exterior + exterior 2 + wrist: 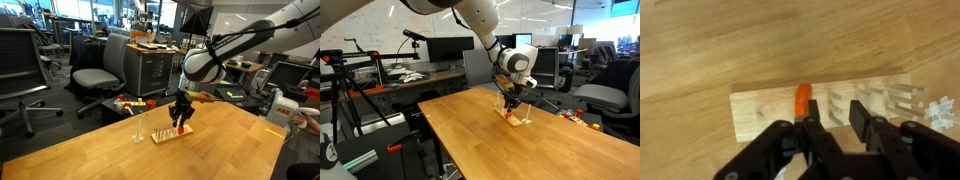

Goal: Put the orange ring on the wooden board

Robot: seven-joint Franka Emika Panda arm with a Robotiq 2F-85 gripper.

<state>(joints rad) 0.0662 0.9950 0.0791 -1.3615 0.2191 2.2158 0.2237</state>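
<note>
Orange ring (802,98) sits edge-on over the wooden board (765,108), seen from my wrist view as a narrow upright strip just ahead of my fingers (812,138). My hand (840,135) is low over the board, and the ring's lower end is beside the left dark finger, outside the gap. The gap between the fingers looks narrow. The board lies flat on the pale wood worktop (700,40). Its right part carries rows of thin pale pegs (885,100), upright, with a small clump of white scraps (940,110) just beside the board's right end.

In both exterior views my hand (181,118) (510,103) points straight down at the board (172,133) (516,119), which rests near the worktop's far edge (215,140) (480,130). The ring shows there as a small orange-red spot by my fingertips. A slim pale upright object (139,128) stands on the worktop near the board, apart from it. Office chairs (105,65) stand beyond the worktop.
</note>
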